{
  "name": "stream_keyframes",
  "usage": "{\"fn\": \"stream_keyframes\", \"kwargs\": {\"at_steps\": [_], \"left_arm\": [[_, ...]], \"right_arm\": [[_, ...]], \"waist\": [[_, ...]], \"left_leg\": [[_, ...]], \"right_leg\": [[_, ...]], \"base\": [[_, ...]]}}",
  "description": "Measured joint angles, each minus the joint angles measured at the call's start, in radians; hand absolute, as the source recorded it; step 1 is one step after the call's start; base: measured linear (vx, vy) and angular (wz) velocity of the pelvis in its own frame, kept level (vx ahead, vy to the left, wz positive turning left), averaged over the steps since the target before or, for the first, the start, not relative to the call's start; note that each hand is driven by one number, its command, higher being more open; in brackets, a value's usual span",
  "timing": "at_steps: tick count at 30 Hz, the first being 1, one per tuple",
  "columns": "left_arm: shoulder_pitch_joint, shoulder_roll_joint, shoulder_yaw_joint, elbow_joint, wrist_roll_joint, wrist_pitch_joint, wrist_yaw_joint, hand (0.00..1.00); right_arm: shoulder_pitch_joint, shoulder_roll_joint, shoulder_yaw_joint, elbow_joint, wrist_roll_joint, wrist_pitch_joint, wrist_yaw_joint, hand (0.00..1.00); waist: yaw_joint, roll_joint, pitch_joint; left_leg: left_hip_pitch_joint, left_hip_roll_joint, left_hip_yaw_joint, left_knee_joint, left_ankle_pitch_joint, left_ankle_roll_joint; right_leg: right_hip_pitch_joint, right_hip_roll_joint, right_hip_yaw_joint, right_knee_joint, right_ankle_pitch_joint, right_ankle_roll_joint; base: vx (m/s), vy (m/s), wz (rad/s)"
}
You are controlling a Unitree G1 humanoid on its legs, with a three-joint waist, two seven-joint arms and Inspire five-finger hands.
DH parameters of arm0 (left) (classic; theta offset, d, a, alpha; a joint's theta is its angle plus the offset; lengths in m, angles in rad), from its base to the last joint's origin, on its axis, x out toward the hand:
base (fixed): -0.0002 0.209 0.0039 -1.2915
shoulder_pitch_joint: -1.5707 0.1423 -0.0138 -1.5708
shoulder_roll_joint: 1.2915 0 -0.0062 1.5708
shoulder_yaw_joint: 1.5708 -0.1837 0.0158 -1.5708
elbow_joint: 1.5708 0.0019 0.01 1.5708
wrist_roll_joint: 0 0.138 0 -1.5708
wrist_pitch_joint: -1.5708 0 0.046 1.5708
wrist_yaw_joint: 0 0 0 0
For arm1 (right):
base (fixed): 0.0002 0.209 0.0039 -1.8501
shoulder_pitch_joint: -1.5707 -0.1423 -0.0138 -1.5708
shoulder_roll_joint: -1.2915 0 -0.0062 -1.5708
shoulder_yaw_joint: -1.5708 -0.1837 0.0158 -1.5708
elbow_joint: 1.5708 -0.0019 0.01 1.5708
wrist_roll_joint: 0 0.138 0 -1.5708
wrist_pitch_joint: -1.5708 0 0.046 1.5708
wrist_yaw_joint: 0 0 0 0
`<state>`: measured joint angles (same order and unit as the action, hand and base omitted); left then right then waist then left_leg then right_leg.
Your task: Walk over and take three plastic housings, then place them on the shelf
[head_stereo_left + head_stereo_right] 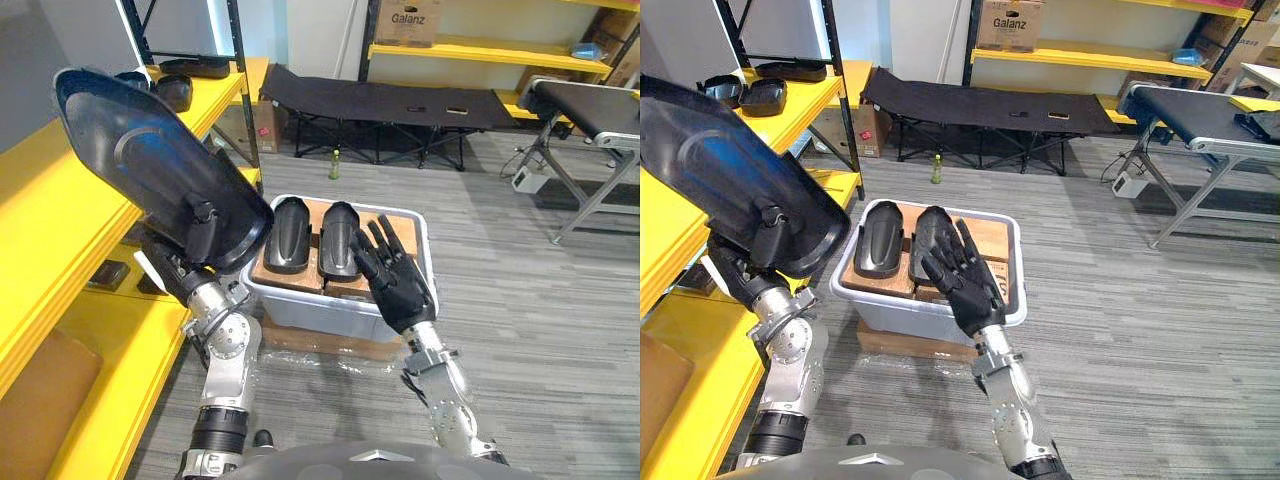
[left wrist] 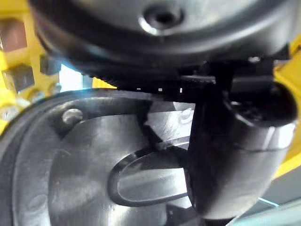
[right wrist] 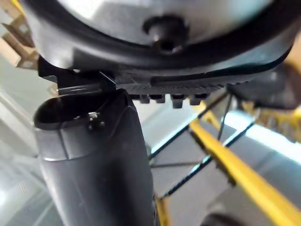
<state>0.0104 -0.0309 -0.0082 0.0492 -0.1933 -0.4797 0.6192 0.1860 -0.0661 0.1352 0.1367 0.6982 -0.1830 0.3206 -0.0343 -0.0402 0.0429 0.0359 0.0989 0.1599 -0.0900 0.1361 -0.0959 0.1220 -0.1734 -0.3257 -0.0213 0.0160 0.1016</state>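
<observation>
The left hand gripped a large black plastic housing, thumb clamped over its lower rim, and held it tilted up beside the yellow shelf. The right hand was raised over the bin's near edge, empty, with its fingers spread and relaxed.

Grey striped carpet covered the floor. More yellow racking ran along the far wall with a cardboard box on it, and a black folding cot stood in front.

A grey plastic bin stood low near the shelf, with brown cardboard boxes inside it. Two smaller black housings lay side by side on the boxes. Other dark housings rested on the shelf's upper level. A green bottle stood by the cot.
</observation>
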Motion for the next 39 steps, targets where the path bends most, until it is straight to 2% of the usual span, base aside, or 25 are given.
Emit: {"fn": "stream_keyframes", "kwargs": {"at_steps": [1,2,5,10,13,17,18,21,22,24,25,26,27,29,30,32,34,36,37,39], "left_arm": [[0.006,-0.001,0.001,-0.009,-0.008,0.000,-0.014,0.00],[0.035,0.000,0.006,-0.051,-0.046,-0.001,-0.067,0.00],[0.129,0.000,0.016,-0.156,-0.119,-0.003,-0.189,0.00],[0.224,0.001,0.039,-0.249,-0.119,-0.003,-0.261,0.00],[0.248,-0.001,0.070,-0.314,-0.108,0.001,-0.262,0.00],[0.301,-0.002,0.115,-0.379,-0.068,0.005,-0.269,0.00],[0.324,-0.002,0.131,-0.395,-0.066,0.007,-0.283,0.00],[0.385,-0.005,0.168,-0.433,-0.067,0.007,-0.314,0.00],[0.421,-0.010,0.192,-0.449,-0.070,0.007,-0.340,0.00],[0.445,-0.010,0.215,-0.451,-0.075,0.009,-0.370,0.00],[0.451,-0.010,0.221,-0.452,-0.089,0.009,-0.391,0.00],[0.450,-0.009,0.222,-0.452,-0.104,0.009,-0.412,0.00],[0.446,-0.004,0.216,-0.452,-0.129,0.011,-0.458,0.00],[0.431,0.001,0.183,-0.452,-0.162,0.009,-0.546,0.00],[0.423,0.001,0.169,-0.452,-0.179,0.008,-0.585,0.00],[0.424,0.002,0.164,-0.452,-0.190,0.008,-0.605,0.00],[0.414,0.006,0.161,-0.452,-0.203,0.007,-0.618,0.00],[0.380,0.039,0.117,-0.450,-0.242,0.007,-0.669,0.00],[0.364,0.053,0.096,-0.450,-0.242,0.007,-0.688,0.00],[0.336,0.074,0.055,-0.449,-0.241,0.007,-0.734,0.00]], "right_arm": [[0.000,-0.001,-0.007,0.008,-0.009,0.000,-0.005,1.00],[0.007,-0.008,-0.031,0.029,0.007,0.001,-0.001,1.00],[0.018,-0.008,-0.072,0.032,0.132,0.002,0.011,1.00],[0.004,-0.005,-0.096,0.064,0.131,0.002,-0.021,1.00],[-0.013,0.004,-0.079,0.066,0.132,0.031,-0.024,1.00],[-0.052,0.004,-0.006,0.094,0.089,0.041,-0.049,1.00],[-0.062,0.004,0.020,0.096,0.076,0.040,-0.062,1.00],[-0.092,0.005,0.069,0.098,0.036,0.040,-0.099,1.00],[-0.113,0.004,0.096,0.107,0.012,0.041,-0.107,1.00],[-0.133,0.004,0.122,0.116,0.012,0.046,-0.107,1.00],[-0.142,0.004,0.132,0.116,-0.016,0.051,-0.112,1.00],[-0.149,0.003,0.132,0.116,-0.046,0.052,-0.122,1.00],[-0.156,-0.006,0.126,0.113,-0.094,0.053,-0.148,1.00],[-0.160,-0.033,0.103,0.096,-0.115,0.053,-0.170,1.00],[-0.166,-0.045,0.079,0.090,-0.140,0.053,-0.179,1.00],[-0.170,-0.054,0.071,0.088,-0.141,0.053,-0.182,1.00],[-0.169,-0.049,0.080,0.067,-0.140,0.055,-0.180,1.00],[-0.160,-0.044,0.086,0.003,-0.140,0.056,-0.181,1.00],[-0.159,-0.044,0.087,-0.005,-0.141,0.055,-0.181,1.00],[-0.157,-0.045,0.090,-0.015,-0.145,0.055,-0.180,1.00]], "waist": [[-0.001,0.001,0.000],[-0.002,0.004,0.002],[-0.001,0.019,0.006],[0.012,0.030,0.003],[0.037,0.038,0.002],[0.067,0.038,0.002],[0.087,0.039,0.002],[0.119,0.039,0.002],[0.145,0.038,0.002],[0.167,0.038,0.006],[0.170,0.037,0.006],[0.167,0.039,0.008],[0.154,0.035,0.012],[0.146,0.029,0.021],[0.157,0.042,0.037],[0.168,0.065,0.054],[0.165,0.064,0.057],[0.141,0.055,0.074],[0.131,0.049,0.078],[0.125,0.038,0.085]], "left_leg": [[-0.001,0.000,0.001,0.000,0.000,0.000],[-0.006,0.001,0.002,0.000,0.000,0.000],[-0.013,0.001,0.001,0.000,0.002,0.002],[-0.014,-0.001,-0.024,0.000,0.003,0.002],[-0.031,-0.003,-0.052,0.000,0.006,-0.002],[-0.033,-0.011,-0.104,0.000,0.009,-0.005],[-0.035,-0.014,-0.120,0.000,0.010,-0.005],[-0.053,-0.018,-0.158,0.001,0.014,-0.004],[-0.064,-0.019,-0.182,0.002,0.017,-0.003],[-0.074,-0.023,-0.218,0.004,0.032,-0.009],[-0.093,-0.025,-0.235,0.001,0.036,0.000],[-0.104,-0.021,-0.217,0.001,0.025,0.024],[-0.128,-0.011,-0.136,0.004,0.007,0.056],[-0.168,-0.003,-0.030,0.005,-0.004,0.066],[-0.188,-0.001,-0.002,0.027,0.006,0.069],[-0.186,-0.009,0.003,0.048,0.039,0.075],[-0.197,-0.032,-0.001,0.066,0.045,0.084],[-0.226,-0.068,-0.054,0.092,0.064,0.109],[-0.225,-0.086,-0.074,0.080,0.076,0.113],[-0.219,-0.101,-0.085,0.044,0.104,0.113]], "right_leg": [[0.000,0.000,0.001,0.000,0.000,0.000],[-0.002,0.001,0.001,-0.001,0.000,0.000],[-0.010,0.001,0.001,-0.001,0.004,-0.004],[0.005,0.003,-0.030,-0.014,0.002,-0.004],[0.007,0.004,-0.060,-0.018,0.000,-0.004],[0.038,0.003,-0.113,-0.018,-0.012,-0.001],[0.045,0.003,-0.131,-0.017,-0.017,0.000],[0.053,0.007,-0.169,-0.016,-0.026,0.000],[0.057,0.010,-0.191,-0.014,-0.030,0.000],[0.076,0.015,-0.228,-0.003,-0.036,0.005],[0.083,0.016,-0.274,0.009,-0.045,0.006],[0.093,0.018,-0.305,0.010,-0.048,0.008],[0.108,0.017,-0.377,0.009,-0.051,0.014],[0.116,-0.001,-0.470,0.005,-0.064,0.018],[0.121,-0.012,-0.498,0.018,-0.084,0.028],[0.130,-0.027,-0.494,0.076,-0.111,0.044],[0.102,-0.070,-0.457,0.171,-0.169,0.044],[0.049,-0.092,-0.288,0.293,-0.253,-0.001],[0.035,-0.093,-0.228,0.314,-0.268,-0.009],[0.036,-0.091,-0.187,0.320,-0.285,0.010]], "base": [[0.00,-0.001,-0.04],[0.00,0.000,0.00],[0.00,-0.001,-0.01],[0.01,-0.017,0.13],[0.00,-0.020,0.23],[0.01,-0.026,0.38],[0.00,-0.042,0.55],[0.00,-0.036,0.46],[0.01,-0.043,0.43],[0.02,-0.055,0.70],[0.00,-0.053,0.92],[-0.04,-0.042,1.37],[-0.06,-0.014,1.40],[-0.09,0.077,1.59],[-0.07,0.123,1.09],[-0.02,0.105,0.45],[0.01,0.109,0.41],[-0.01,0.068,0.85],[-0.01,0.042,0.87],[-0.01,0.005,0.63]]}}
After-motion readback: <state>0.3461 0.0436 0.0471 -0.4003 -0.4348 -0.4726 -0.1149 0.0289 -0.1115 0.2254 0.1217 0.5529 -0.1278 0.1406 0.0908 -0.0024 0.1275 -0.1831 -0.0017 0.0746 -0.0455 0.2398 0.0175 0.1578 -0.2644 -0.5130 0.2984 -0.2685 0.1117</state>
